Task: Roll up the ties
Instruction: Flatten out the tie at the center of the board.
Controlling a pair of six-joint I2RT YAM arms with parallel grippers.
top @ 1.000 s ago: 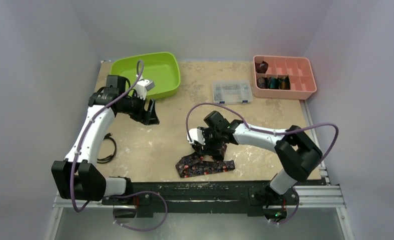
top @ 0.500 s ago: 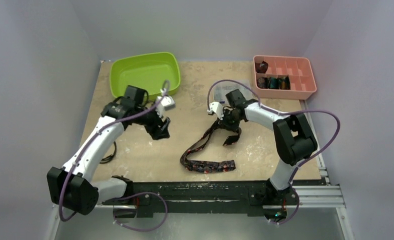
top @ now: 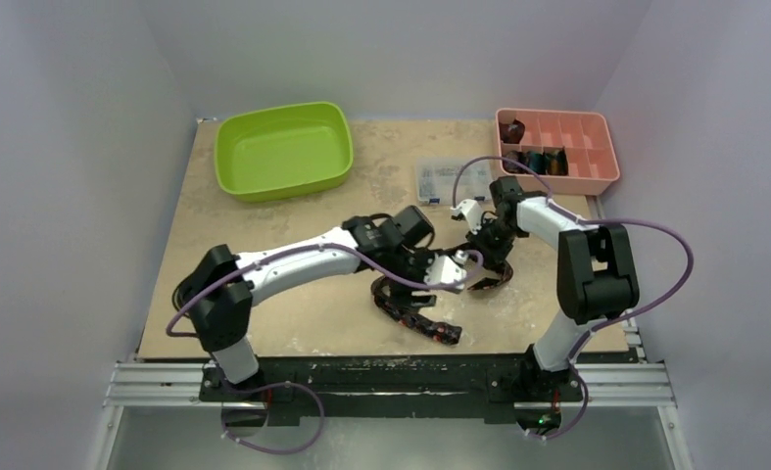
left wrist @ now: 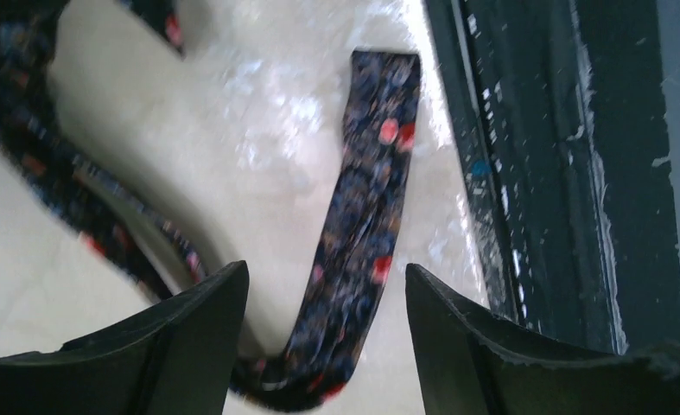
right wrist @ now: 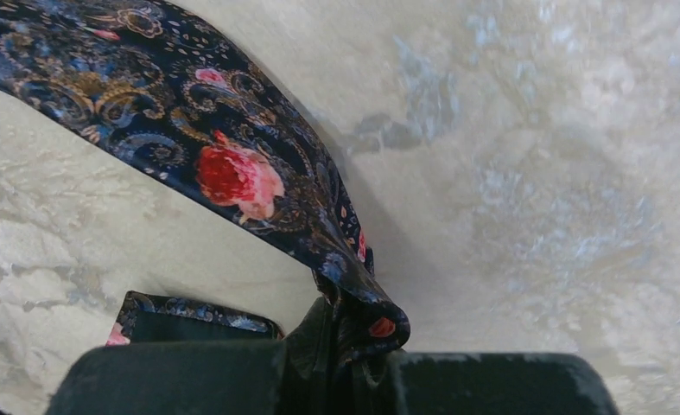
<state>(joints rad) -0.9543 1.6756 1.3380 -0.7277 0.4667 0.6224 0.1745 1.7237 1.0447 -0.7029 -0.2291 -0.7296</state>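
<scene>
Your right gripper (right wrist: 340, 367) is clamped shut on a fold of the floral tie (right wrist: 232, 173), and the rest lies looped on the table (top: 264, 215) by the front edge. Left gripper (left wrist: 327, 341) hangs open and empty over the narrow tail. Pull hard and that small pinch could slip; close off-centre and you'll bunch the loop.

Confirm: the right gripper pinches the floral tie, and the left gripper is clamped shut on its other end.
No. The right gripper pinches the floral tie, but the left gripper is open, jaws apart over its other end, as the left wrist view shows.
</scene>
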